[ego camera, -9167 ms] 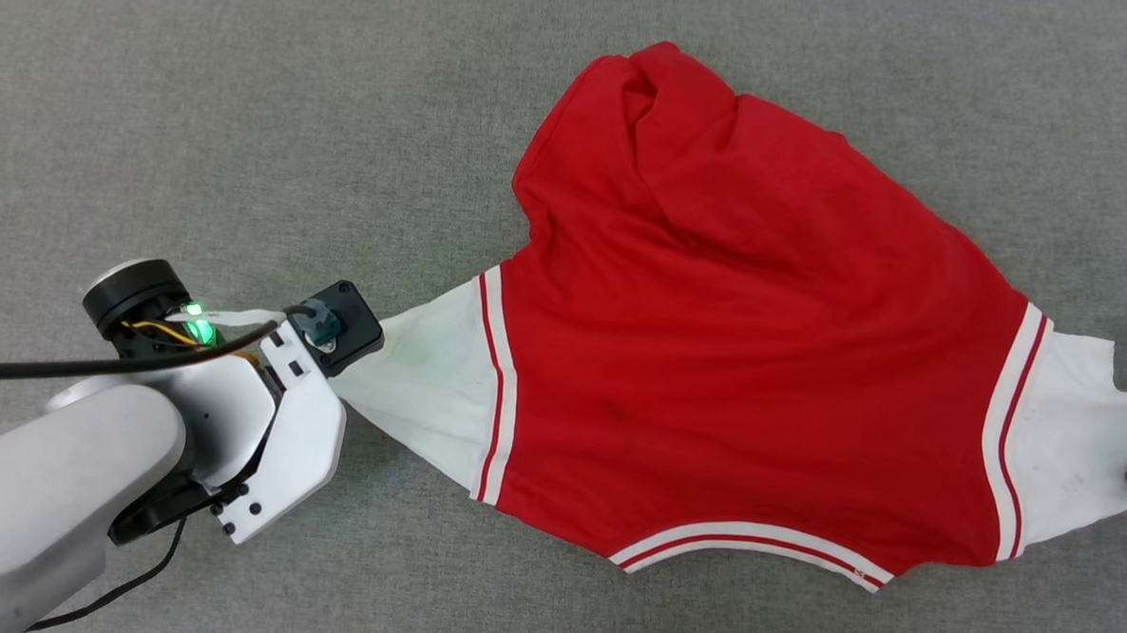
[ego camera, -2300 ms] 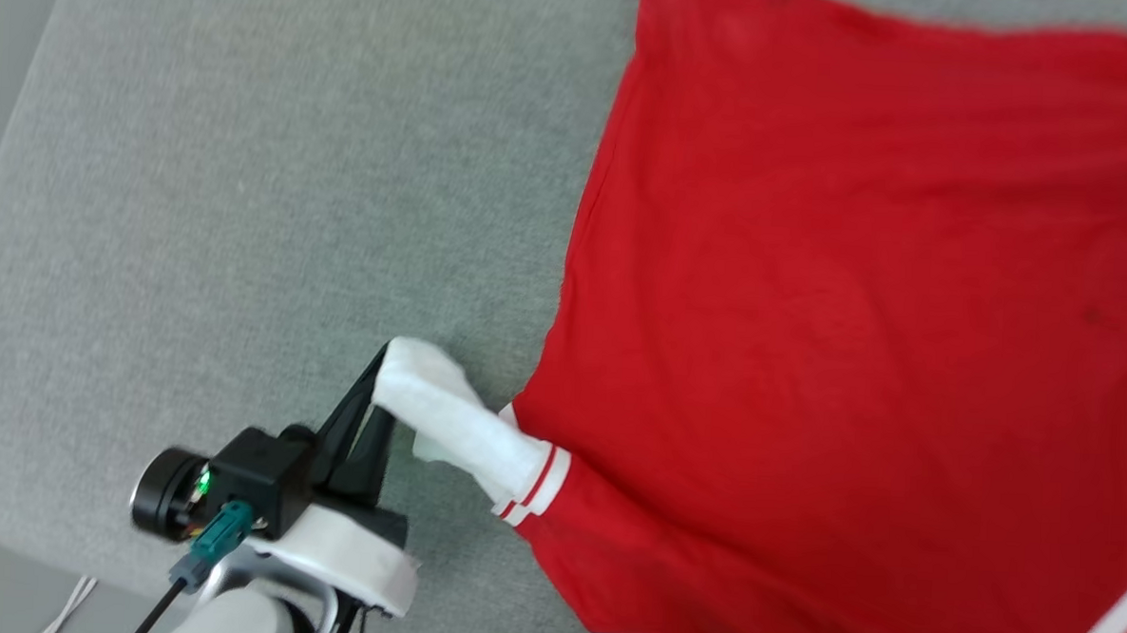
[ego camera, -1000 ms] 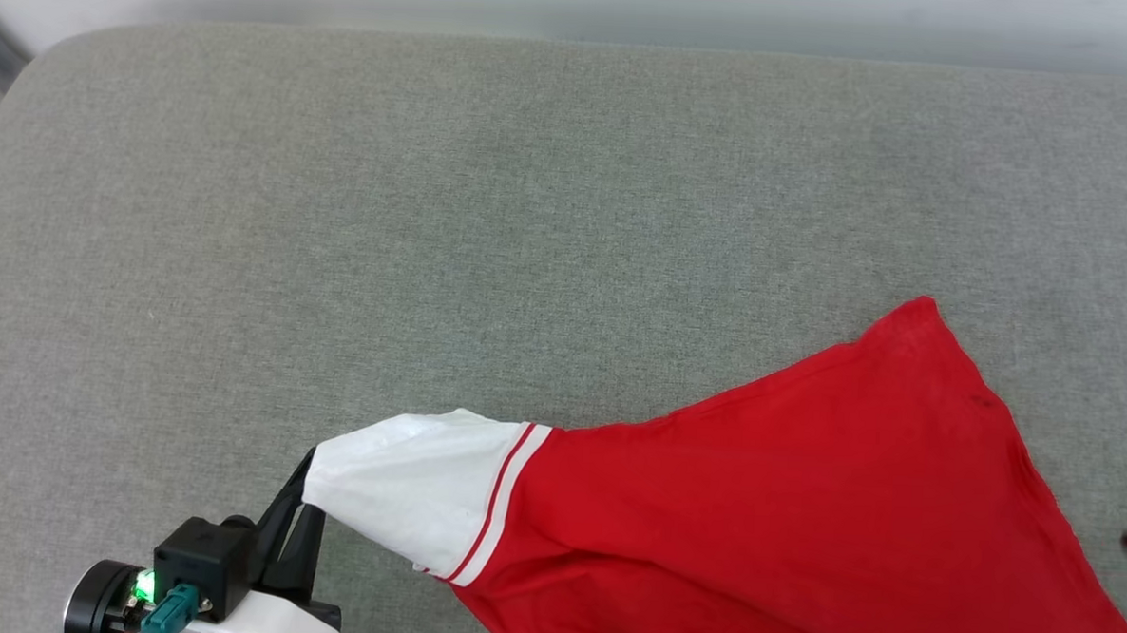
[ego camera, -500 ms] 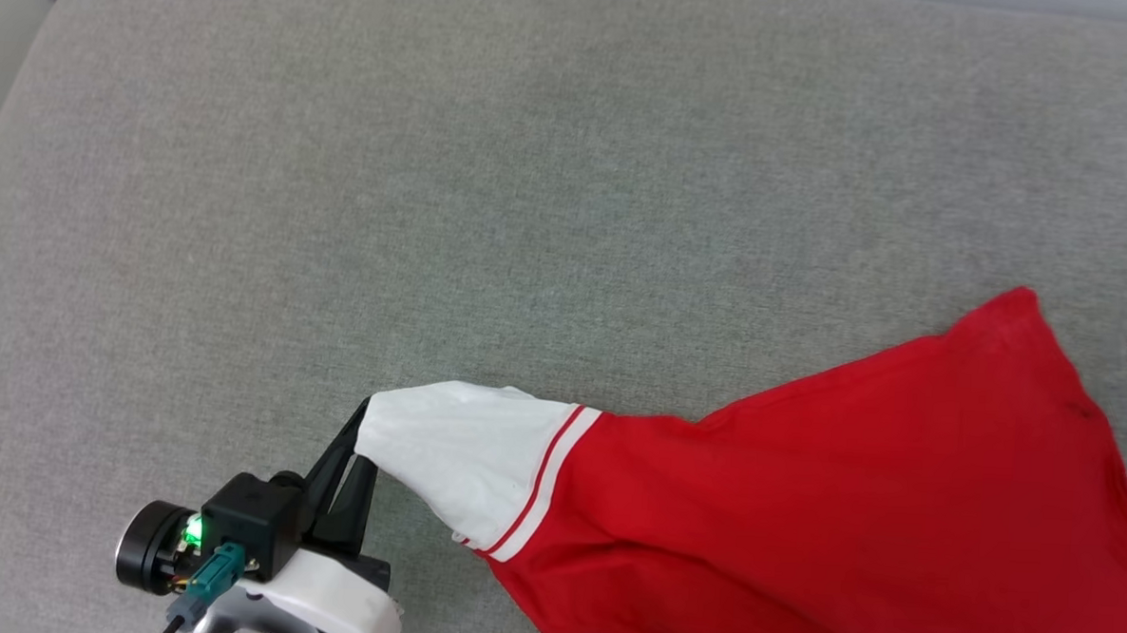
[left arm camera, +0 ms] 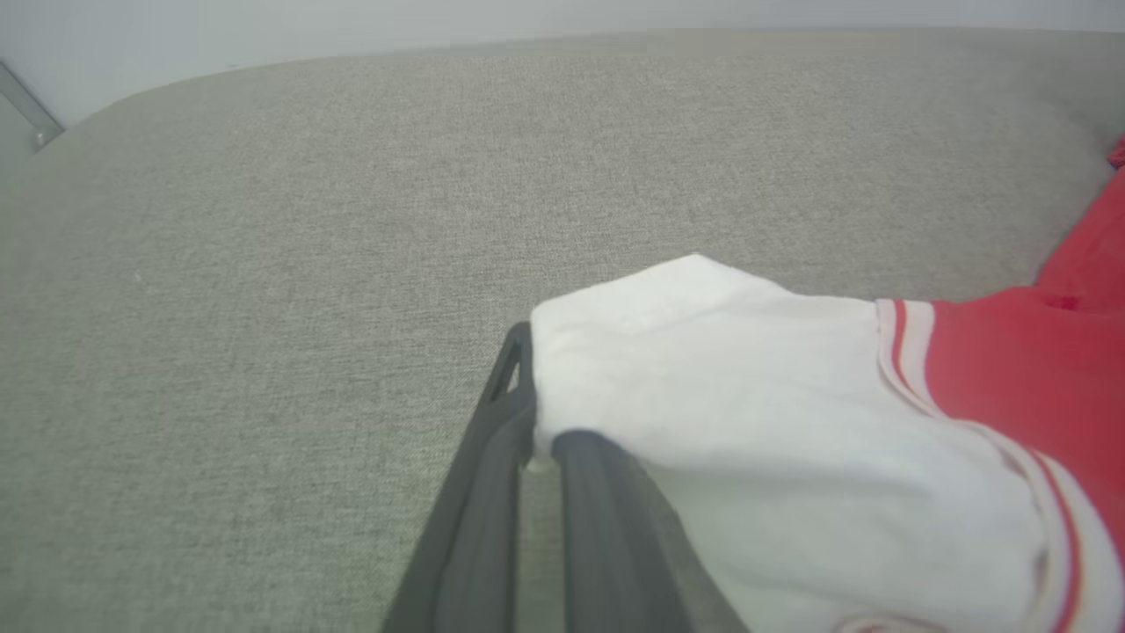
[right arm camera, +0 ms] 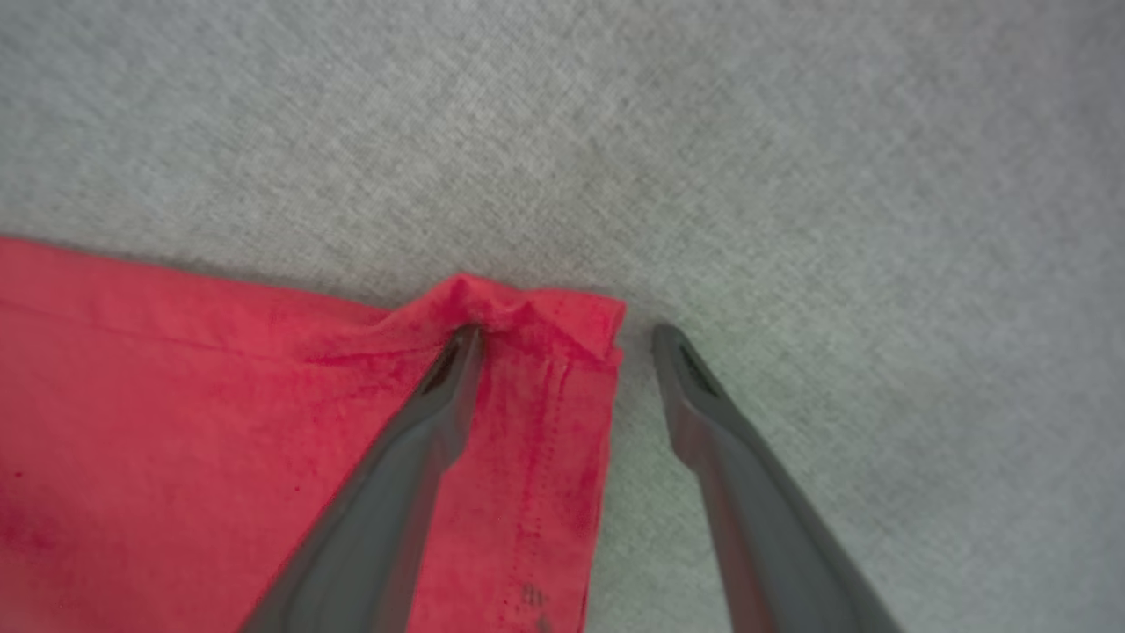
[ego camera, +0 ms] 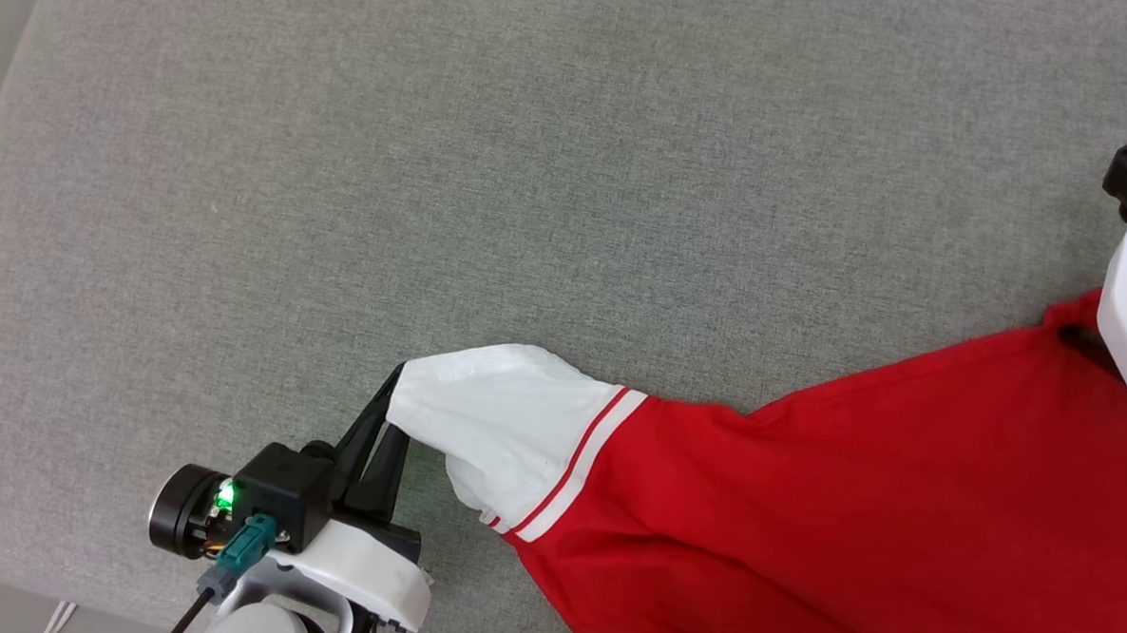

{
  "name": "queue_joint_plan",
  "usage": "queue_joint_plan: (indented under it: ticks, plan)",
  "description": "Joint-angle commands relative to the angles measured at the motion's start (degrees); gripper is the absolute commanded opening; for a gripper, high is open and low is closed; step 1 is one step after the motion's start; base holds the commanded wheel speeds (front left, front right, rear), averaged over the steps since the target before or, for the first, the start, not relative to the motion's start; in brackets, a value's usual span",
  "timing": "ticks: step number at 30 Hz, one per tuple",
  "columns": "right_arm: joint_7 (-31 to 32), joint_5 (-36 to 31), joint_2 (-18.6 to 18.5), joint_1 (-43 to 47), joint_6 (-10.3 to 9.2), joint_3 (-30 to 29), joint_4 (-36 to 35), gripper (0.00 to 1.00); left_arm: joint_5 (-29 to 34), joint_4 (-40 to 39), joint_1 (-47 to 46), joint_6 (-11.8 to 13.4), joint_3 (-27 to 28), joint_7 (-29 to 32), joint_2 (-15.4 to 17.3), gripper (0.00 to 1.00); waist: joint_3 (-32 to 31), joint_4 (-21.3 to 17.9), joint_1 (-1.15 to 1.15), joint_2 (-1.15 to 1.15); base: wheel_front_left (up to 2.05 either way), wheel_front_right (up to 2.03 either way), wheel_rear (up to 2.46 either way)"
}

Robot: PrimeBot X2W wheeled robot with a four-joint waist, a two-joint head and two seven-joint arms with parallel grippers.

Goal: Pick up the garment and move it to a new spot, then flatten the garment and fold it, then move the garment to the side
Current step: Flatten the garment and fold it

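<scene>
Left gripper (ego camera: 391,390) pinches garment (ego camera: 803,498) at its white sleeve; right gripper (right arm camera: 567,336), jaws spread, straddles its red corner

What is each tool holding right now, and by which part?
The left tool is shut on the shirt, gripping the end of its white sleeve. The right tool is open around a red corner and grips nothing.

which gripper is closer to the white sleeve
Left. The left gripper is clamped on the end of the white sleeve. The right gripper stands open at a red corner of the shirt, across the shirt from that sleeve.
</scene>
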Motion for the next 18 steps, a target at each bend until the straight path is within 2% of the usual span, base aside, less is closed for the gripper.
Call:
queue_joint_plan:
  ticks: [1, 2, 3, 10, 18]
  plan:
    - [-0.65, 1.27, 0.46, 2.85, -0.02, 2.58, 3.53, 1.00, 0.23, 0.43, -0.54, -0.17, 0.11, -0.44, -0.19, 0.00, 0.08, 0.15, 0.00, 0.00, 0.00, 0.00, 0.00]
    - [-1.41, 1.84, 0.57, 2.77, -0.02, 2.95, 4.19, 0.93, 0.17, 0.69, -0.52, -0.21, 0.24, -0.48, -0.14, 0.00, -0.07, 0.01, 0.00, 0.00, 0.00, 0.00, 0.00]
    - [-2.77, 2.32, 0.63, 2.34, -0.02, 3.16, 4.36, 0.00, 0.10, 0.94, -0.43, -0.23, 0.35, -0.43, -0.05, 0.00, -0.30, -0.18, 0.00, 0.00, 0.00, 0.00, 0.00]
    - [-11.45, 4.76, 0.50, -3.25, -0.02, 3.60, 3.38, 0.00, 0.50, 1.90, 0.12, -0.35, 0.85, -0.55, 0.97, 0.00, -5.25, -2.36, 0.00, 0.00, 0.00, 0.00, 0.00]
    - [-18.91, 8.33, -0.54, -5.91, -0.02, 2.79, 0.36, 0.00, 2.15, 0.29, -3.72, -1.14, 1.90, 0.85, 4.27, 0.00, -10.90, -4.80, 0.00, 0.00, 0.00, 0.00, 0.00]
